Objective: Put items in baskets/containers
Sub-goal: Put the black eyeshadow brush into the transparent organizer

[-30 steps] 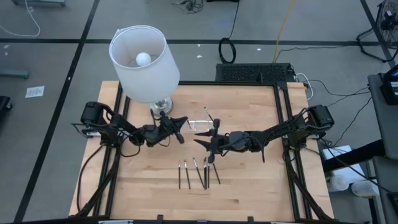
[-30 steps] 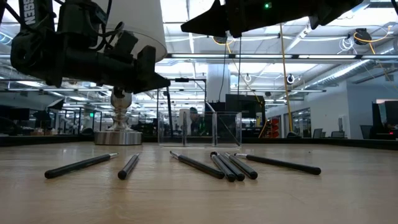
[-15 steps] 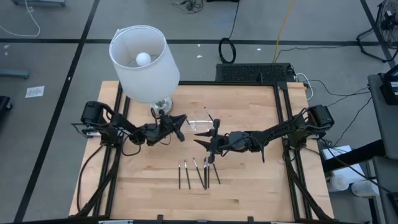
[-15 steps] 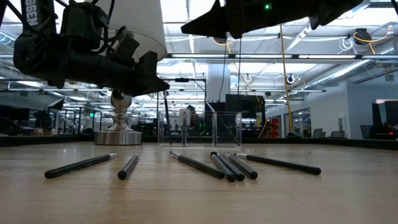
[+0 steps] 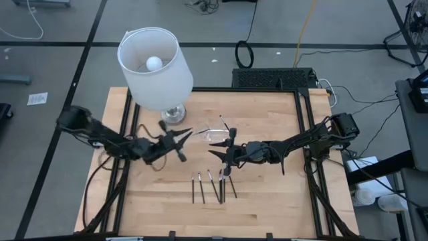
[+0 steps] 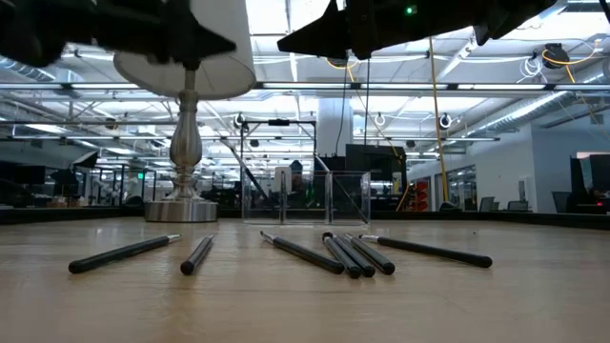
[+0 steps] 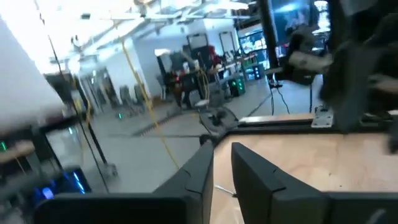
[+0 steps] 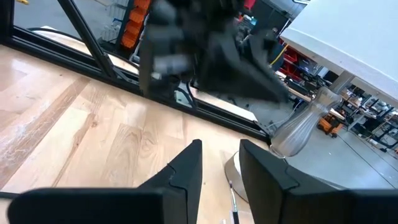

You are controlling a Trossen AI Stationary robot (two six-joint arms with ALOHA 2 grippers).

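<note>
Black fingers on the left gripper (image 5: 182,137) stand a narrow gap apart with nothing between them; the left wrist view shows the slit plainly. It hangs above the table (image 5: 267,201) at about nine o'clock from the clear tray (image 5: 214,134), just below the lamp's metal base (image 5: 174,114). The right gripper (image 5: 224,152) also holds its fingers slightly parted and empty, hovering near the table's middle, at roughly six o'clock from the tray. One thin stick (image 5: 225,124) lies at the tray's one o'clock corner. From where I stand, the other dark sticks (image 5: 214,186) lie loose on the wood at six o'clock from the right gripper, well apart from the tray; the low view shows seven of them fanned in a row, three close together in the middle. A white lampshade (image 5: 155,67) looms over the far left corner.
</note>
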